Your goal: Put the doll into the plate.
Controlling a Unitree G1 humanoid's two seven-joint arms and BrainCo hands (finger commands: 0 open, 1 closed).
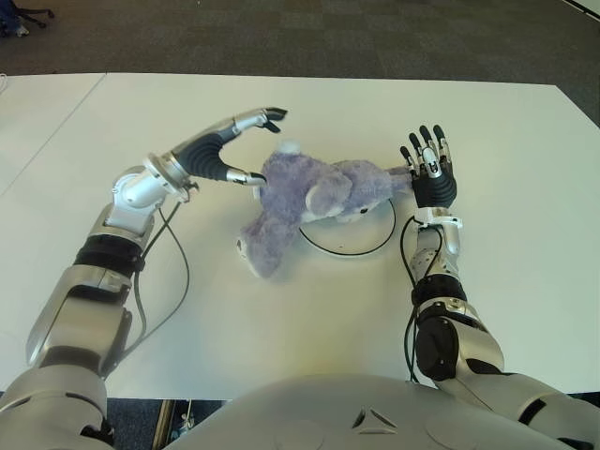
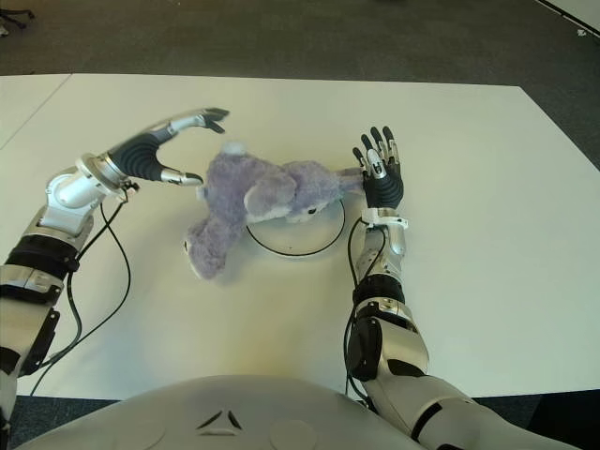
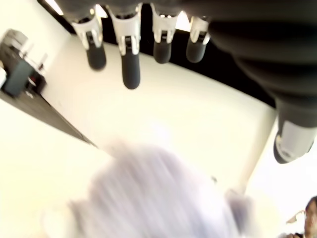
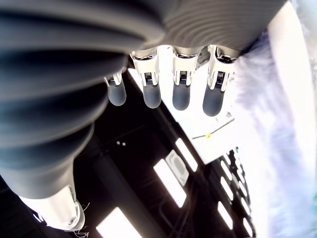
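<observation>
Both hands spread beside doll (image 1: 314, 202) half over plate (image 1: 366, 246).

Lilac doll (image 1: 309, 192), white plate (image 1: 361, 246) w/ black rim

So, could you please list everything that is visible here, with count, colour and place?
doll: one, purple plush, lying at the table's middle, head part over the plate's far side, legs off it toward the robot's left.
plate: one, white with a dark rim, partly under the doll.
table: one, white, under everything.
floor: dark carpet, beyond the table's far edge.
left hand: one, silver and black, fingers spread, around the doll's left end without grasping.
right hand: one, black, fingers spread, upright just right of the plate, holding nothing.
</observation>
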